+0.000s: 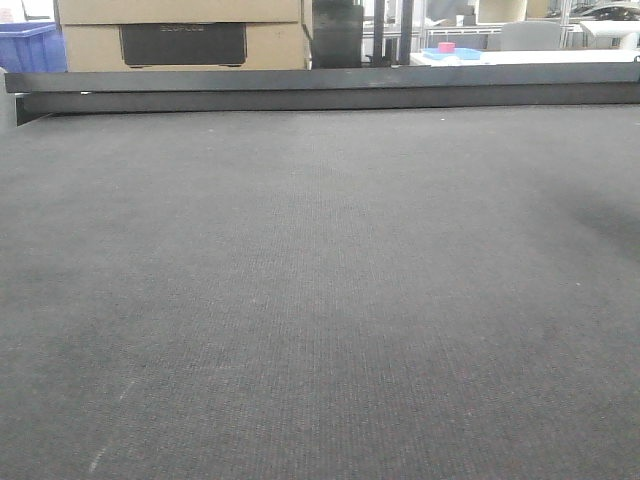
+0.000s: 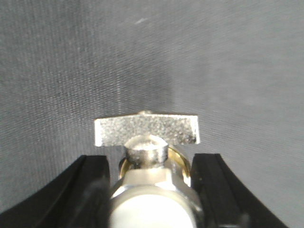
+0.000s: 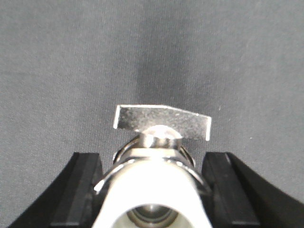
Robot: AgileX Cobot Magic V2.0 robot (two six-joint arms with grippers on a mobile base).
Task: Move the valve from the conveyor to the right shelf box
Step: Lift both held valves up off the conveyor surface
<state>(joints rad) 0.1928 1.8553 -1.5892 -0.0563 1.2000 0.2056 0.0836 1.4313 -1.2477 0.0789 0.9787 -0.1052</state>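
1. The wide flat conveyor [image 1: 320, 300] of dark grey woven fabric fills the front view, with a black metal rail [image 1: 320, 85] running along its far edge.
2. Beyond the rail stand tan cardboard boxes [image 1: 180, 30], a blue plastic crate [image 1: 30, 45] at the far left, and a shallow blue tray [image 1: 452, 53] off to the right.
3. In the left wrist view, the left gripper [image 2: 152, 161] is closed down to the width of a small silvery metal valve [image 2: 154, 194]. Its black fingers [image 2: 92, 190] press against both sides of the body.
4. That valve's whitish end faces the camera, and its flat, rough-textured lever handle [image 2: 142, 130] lies crosswise beyond the fingertips, over the grey belt.
5. In the right wrist view, the right gripper [image 3: 152, 159] is likewise clamped on a second valve [image 3: 154, 192] of silvery metal with a white plastic end piece. The end's open bore points at the lens.
6. The second valve's smooth flat handle [image 3: 164, 122] sits slightly tilted, lower on the right side of the picture.
7. Both valves are seen against the belt fabric, but whether either touches it or hangs above it cannot be told.
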